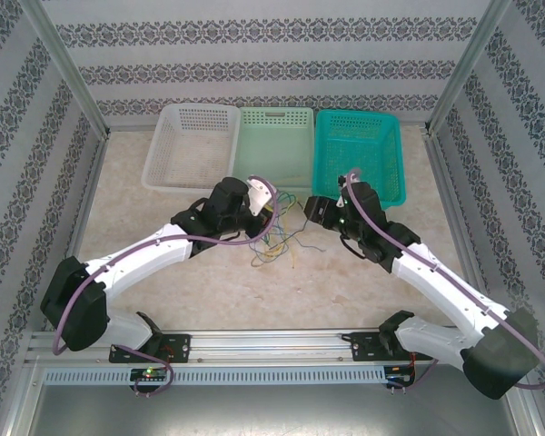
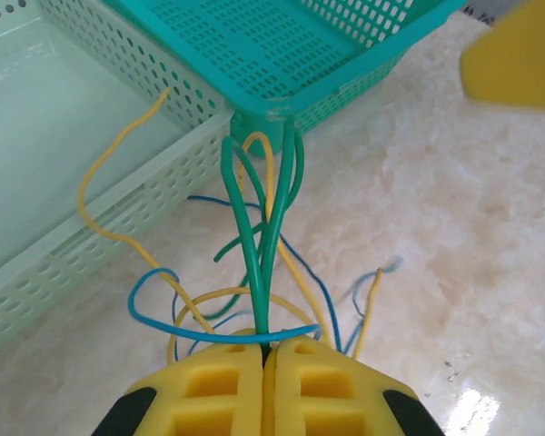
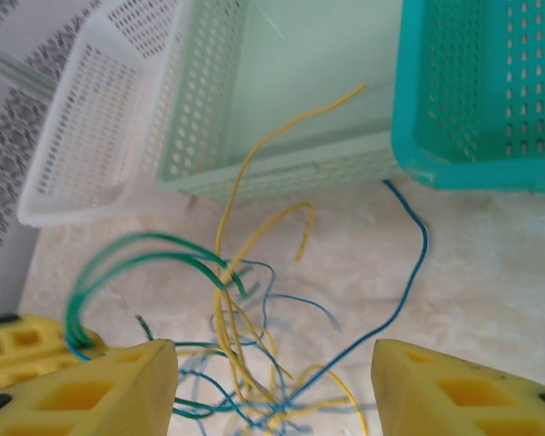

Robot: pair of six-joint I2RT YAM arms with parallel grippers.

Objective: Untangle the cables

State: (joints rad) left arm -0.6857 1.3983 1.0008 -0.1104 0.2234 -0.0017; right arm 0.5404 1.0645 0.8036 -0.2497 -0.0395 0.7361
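The cables lie tangled on the table just before the baskets, none separated yet. My left claw is clenched on the green cable. My right claw hangs released over the heap. I judge nearly all the untangling is left.

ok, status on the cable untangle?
Left gripper shut on green cable. Right gripper open, at the tangle. Yellow and blue strands looped through it. Yellow end arcs up before pale green basket.
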